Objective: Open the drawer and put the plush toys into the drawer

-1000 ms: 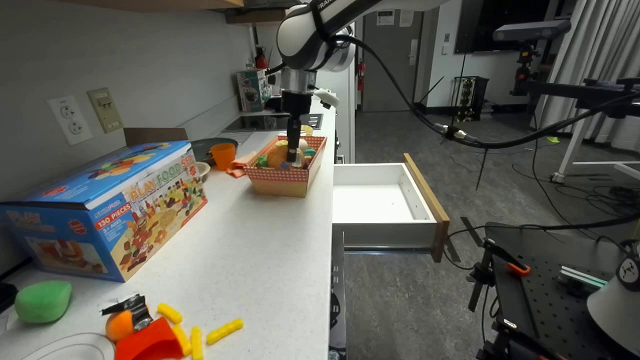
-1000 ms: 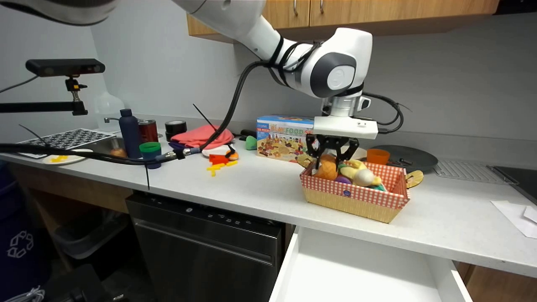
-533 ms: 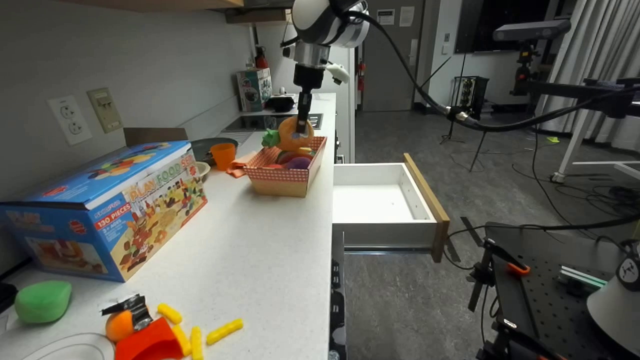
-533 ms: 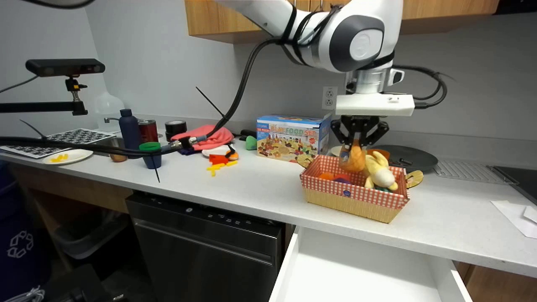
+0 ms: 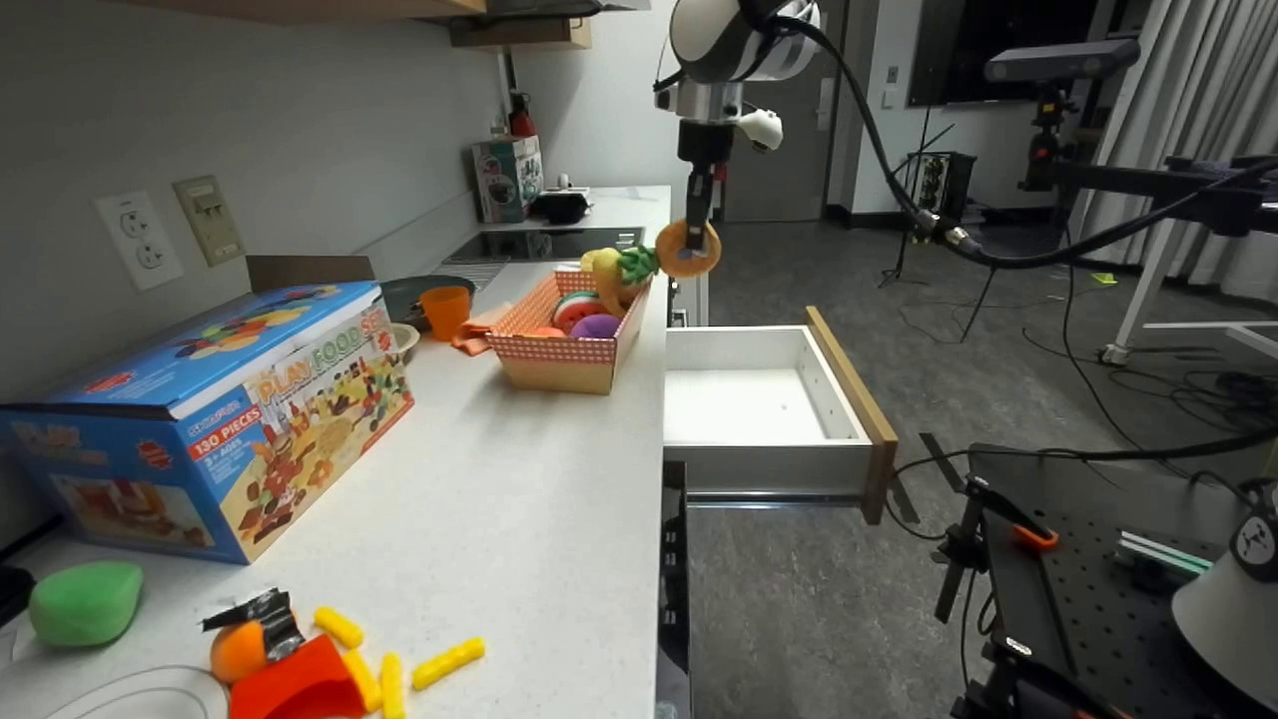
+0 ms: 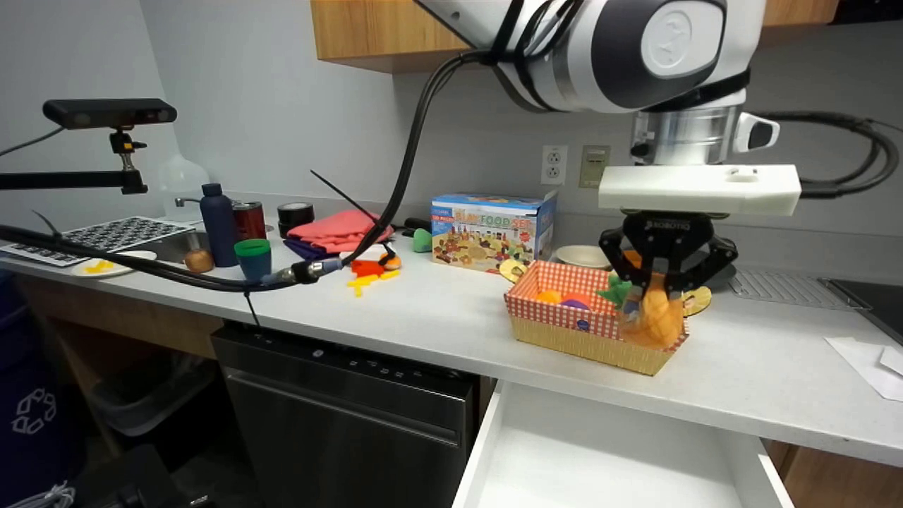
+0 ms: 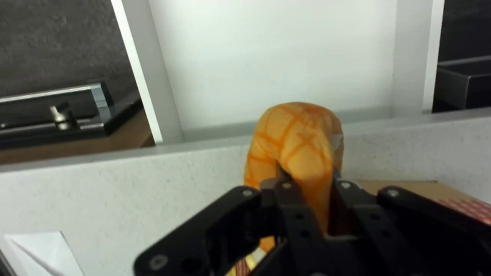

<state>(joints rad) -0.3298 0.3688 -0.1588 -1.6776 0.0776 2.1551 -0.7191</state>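
Observation:
The drawer (image 5: 759, 399) is pulled out, with white inner walls and floor and a wooden front; its inside also shows in an exterior view (image 6: 607, 458) and the wrist view (image 7: 276, 50). My gripper (image 5: 696, 240) is shut on an orange plush toy (image 5: 679, 262) with green leaves. It holds the toy raised at the basket's drawer-side edge, near the counter edge; the toy also shows in the wrist view (image 7: 284, 126). A purple plush toy (image 5: 596, 326), a red one (image 5: 574, 310) and a yellow one (image 5: 604, 268) are in the basket, the yellow one partly hidden.
The checked basket (image 6: 585, 346) stands on the counter beside the drawer. A big colourful cardboard box (image 5: 300, 429), an orange cup (image 5: 445, 310), a green lump (image 5: 87, 602) and yellow sticks (image 5: 449, 661) are on the counter. White paper (image 6: 864, 363) lies near the counter's edge.
My gripper was down in the basket at the orange plush toy. It has lifted the toy and carried it toward the drawer side. The yellow toy shifted in the basket.

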